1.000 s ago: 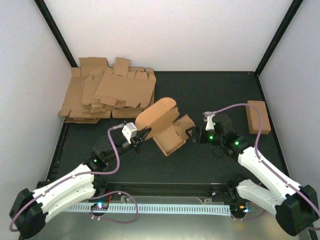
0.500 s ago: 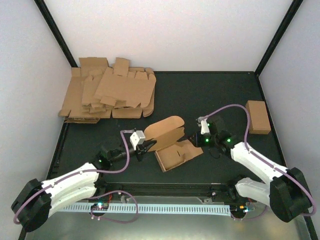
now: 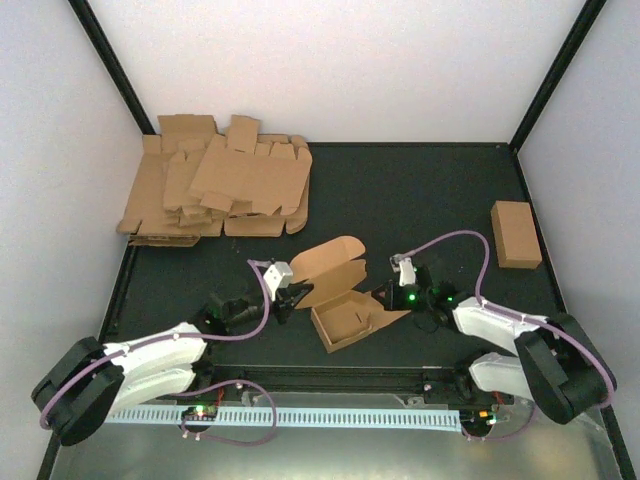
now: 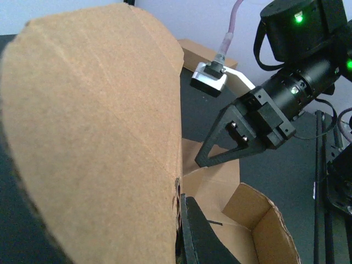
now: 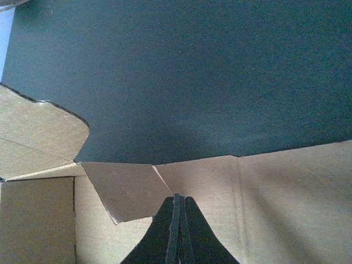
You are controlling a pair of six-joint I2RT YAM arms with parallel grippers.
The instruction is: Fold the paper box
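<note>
Since 1 second ago: both arms drawn back toward the near edge and sitting lower. The paper box has come nearer with them. Its big rounded flap, then reared up high, now stands lower but still steep. The right gripper, wide apart then, has gone closed.

Top view:
- Box sits near the middle of the table, toward the near edge, between the 2 grippers. Open tray part lies nearest the arms, with the rounded flap rising from it toward the far left.
- Left gripper is at the flap's left end, jaws clamped on the card.
- Right gripper is at the box's right side, on a flat tab lying on the table.
- Heap of flat blanks is in the far left corner, well apart from the box.
- 1 smooth brown brick is by the right wall, also well apart.

Left wrist view: flap fills the left of the view, its edge against 1 dark finger. Right gripper comes in from the right, fingers together in a point, tip down at the card by the tray corner.

Right wrist view: fingers pressed together over a flat panel of the box. Cannot tell whether any card is pinched between them.
</note>
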